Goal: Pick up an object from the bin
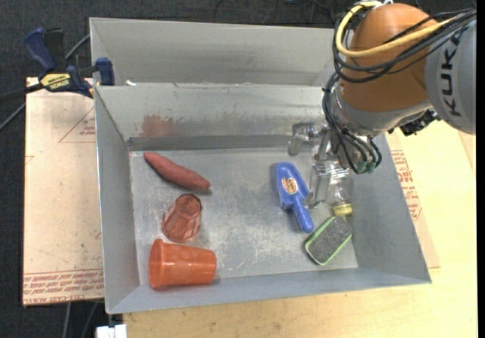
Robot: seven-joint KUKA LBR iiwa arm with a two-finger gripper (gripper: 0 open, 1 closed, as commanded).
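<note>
My gripper [327, 186] hangs low at the right side of the bin, its metal fingers pointing down just right of a blue brush-like tool [292, 191] with an orange label. The fingers stand slightly apart with nothing between them. Right below the fingers lies a small yellow-capped piece [342, 210], and in front of that a green-rimmed grey sponge pad [328, 240], tilted against the bin's right wall.
On the bin's left side lie a red sweet-potato-shaped thing [176, 170], a clear pink cup [183, 219] on its side and an orange cup [181, 264] on its side. The arm with its orange cover and cables overhangs the right rim.
</note>
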